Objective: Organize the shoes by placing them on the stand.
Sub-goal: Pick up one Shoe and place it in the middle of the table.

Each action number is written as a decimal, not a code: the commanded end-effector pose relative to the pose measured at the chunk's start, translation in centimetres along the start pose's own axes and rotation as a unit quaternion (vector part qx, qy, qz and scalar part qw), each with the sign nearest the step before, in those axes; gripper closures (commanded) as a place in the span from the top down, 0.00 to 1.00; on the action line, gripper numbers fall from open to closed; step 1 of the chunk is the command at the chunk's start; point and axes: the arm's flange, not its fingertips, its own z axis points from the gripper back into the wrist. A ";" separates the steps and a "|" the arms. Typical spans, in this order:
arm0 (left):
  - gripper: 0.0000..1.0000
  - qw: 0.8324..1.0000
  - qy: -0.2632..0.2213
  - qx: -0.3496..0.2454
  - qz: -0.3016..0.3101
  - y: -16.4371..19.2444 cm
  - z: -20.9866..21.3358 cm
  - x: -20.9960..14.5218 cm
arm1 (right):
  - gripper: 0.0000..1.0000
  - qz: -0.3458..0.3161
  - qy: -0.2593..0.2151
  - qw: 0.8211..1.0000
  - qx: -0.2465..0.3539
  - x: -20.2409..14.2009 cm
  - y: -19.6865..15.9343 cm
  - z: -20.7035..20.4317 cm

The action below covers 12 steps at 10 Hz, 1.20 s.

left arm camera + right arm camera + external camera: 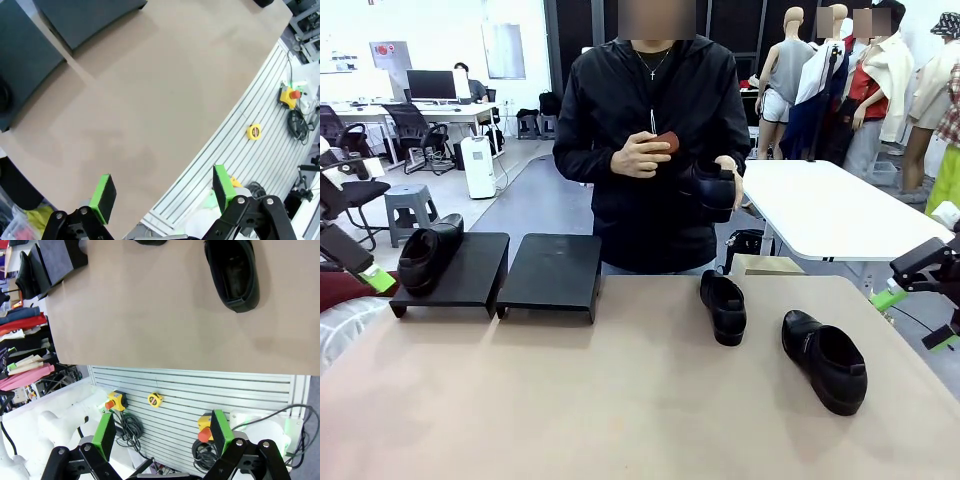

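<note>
Black shoes [724,306] are laid on the table [570,400], toes toward the person [650,120]. One is set along the left half of the stand [555,270], and one is held by the person. Nothing is held by the left gripper [164,189] or right gripper [162,432]; both are opened wide.

- The left gripper [162,192] hung with its jaws spread wide, its green pads [104,196] well apart and holding nothing.
- The right gripper [162,432] stood just as wide open and equally empty.
- Seen from the front, the left arm [345,250] barely edged in at the left side, while the right arm [930,262] waited low at the right side, its fingers angled downward.
</note>
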 end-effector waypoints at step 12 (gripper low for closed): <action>1.00 1.000 -0.010 -0.002 0.009 -0.2 -0.3 0.2 | 1.00 0.074 0.015 0.997 -0.016 -5.6 -9.1 14.3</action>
